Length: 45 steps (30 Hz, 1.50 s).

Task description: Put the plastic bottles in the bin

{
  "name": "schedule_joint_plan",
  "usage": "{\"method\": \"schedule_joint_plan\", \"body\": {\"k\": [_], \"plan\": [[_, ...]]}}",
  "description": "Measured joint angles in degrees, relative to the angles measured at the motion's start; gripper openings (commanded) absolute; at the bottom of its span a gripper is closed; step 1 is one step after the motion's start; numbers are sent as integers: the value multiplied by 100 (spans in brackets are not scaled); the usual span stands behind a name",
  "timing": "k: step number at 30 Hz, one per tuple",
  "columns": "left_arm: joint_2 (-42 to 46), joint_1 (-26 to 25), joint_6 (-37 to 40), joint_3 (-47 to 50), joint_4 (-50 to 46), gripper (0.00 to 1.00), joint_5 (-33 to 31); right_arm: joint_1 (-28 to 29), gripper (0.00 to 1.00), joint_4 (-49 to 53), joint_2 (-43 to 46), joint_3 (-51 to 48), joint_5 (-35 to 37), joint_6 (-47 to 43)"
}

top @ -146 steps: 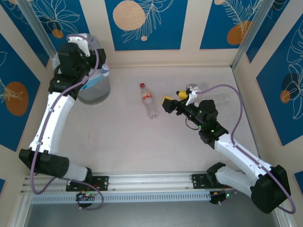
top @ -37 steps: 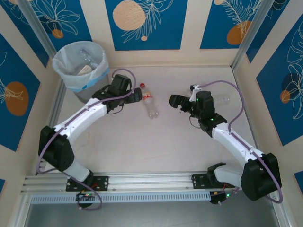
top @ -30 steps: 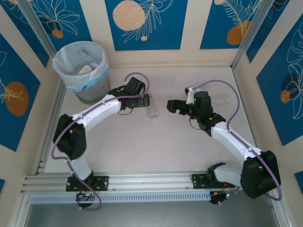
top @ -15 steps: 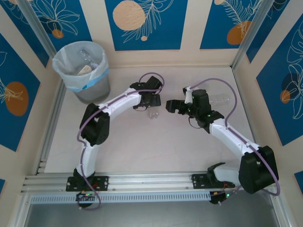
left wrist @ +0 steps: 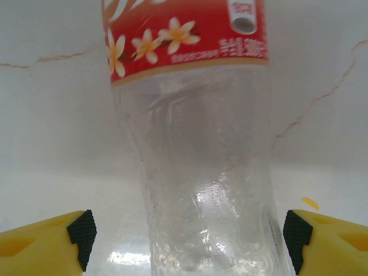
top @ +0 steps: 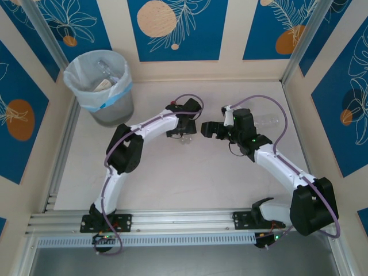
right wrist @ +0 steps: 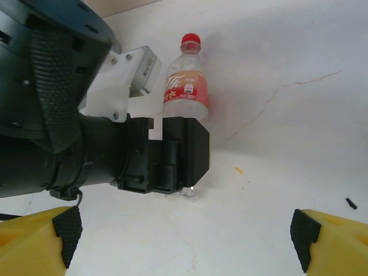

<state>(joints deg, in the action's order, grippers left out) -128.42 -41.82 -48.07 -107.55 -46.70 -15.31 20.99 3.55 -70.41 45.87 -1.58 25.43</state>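
A clear plastic bottle [left wrist: 195, 172] with a red flowered label and a red cap [right wrist: 190, 40] lies on the white table. In the top view just its base [top: 185, 139] and cap peek out from under the left arm. My left gripper [left wrist: 184, 244] is open and straddles the bottle's lower body, one yellow fingertip [left wrist: 46, 238] on each side, the right pad close to the bottle's edge. My right gripper [right wrist: 184, 244] is open and holds nothing, hovering just right of the left gripper [top: 183, 130]. The grey bin [top: 114, 108] with its white-and-blue bag stands at the back left, with bottles inside.
Another clear bottle [top: 269, 121] lies behind the right arm near the right wall. The left arm's black wrist [right wrist: 138, 152] sits directly in front of my right gripper [top: 206, 129]. Walls close the table at the back and on both sides.
The left arm swung from over the bin across to the red-label bottle and lowered its open fingers around it. The right gripper turned and moved lower.
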Motion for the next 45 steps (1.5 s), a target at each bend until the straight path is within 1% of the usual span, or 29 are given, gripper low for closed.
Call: {"method": "schedule_joint_plan", "body": {"k": [12,17,18,23,26,30,31,32,33,35,37,40,45], "plan": [[-129,2,70,-2,168,79,63,4,95,24,0,2,-219,-22],[-118,20,203,184,437,74,81,28,95,61,0,13,-282,-70],[-107,31,216,302,527,71,101,37,95,79,0,20,-295,-90],[-81,81,352,619,682,69,133,42,95,155,9,42,-295,-136],[-9,114,385,702,774,61,155,42,95,190,13,44,-295,-153],[155,170,546,918,857,58,155,44,95,212,17,44,-295,-153],[197,181,588,964,868,53,155,44,95,216,26,44,-295,-153],[240,195,640,1025,883,38,155,42,95,216,44,44,-295,-153],[286,208,680,1069,896,34,155,44,95,214,57,44,-295,-153],[354,227,776,1110,901,38,157,44,95,214,72,52,-295,-153],[422,247,844,1126,901,38,160,55,95,210,81,55,-295,-153],[542,280,966,1152,909,35,173,72,95,208,83,55,-295,-153],[815,306,1113,1233,977,33,201,74,95,192,81,55,-293,-149]]}}
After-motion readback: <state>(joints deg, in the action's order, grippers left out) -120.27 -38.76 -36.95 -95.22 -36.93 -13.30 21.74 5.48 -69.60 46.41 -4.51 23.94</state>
